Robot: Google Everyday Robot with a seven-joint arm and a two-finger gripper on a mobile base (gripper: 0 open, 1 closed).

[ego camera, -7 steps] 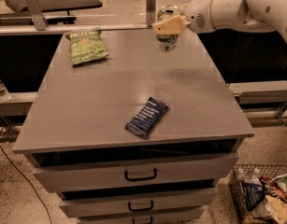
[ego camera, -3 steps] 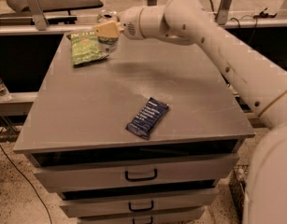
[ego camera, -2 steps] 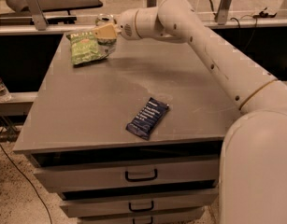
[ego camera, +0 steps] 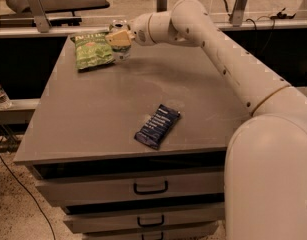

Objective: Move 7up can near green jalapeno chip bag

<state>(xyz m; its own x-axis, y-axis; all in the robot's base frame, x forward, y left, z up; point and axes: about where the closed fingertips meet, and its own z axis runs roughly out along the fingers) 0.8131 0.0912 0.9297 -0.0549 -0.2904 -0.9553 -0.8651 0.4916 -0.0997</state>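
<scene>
Dim, warm overhead light. Pale sheen mid table. Gripper, opening round 7up can at far-left corner, brightly lit. Deep shade under table lip; background dark.

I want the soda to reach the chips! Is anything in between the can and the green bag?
Nothing visible is. The small silver-white 7up can, between the opening gripper jaws, is right beside the crinkled bright green chip bag. The flat dark blue snack packet lies well away, toward the front.
</scene>
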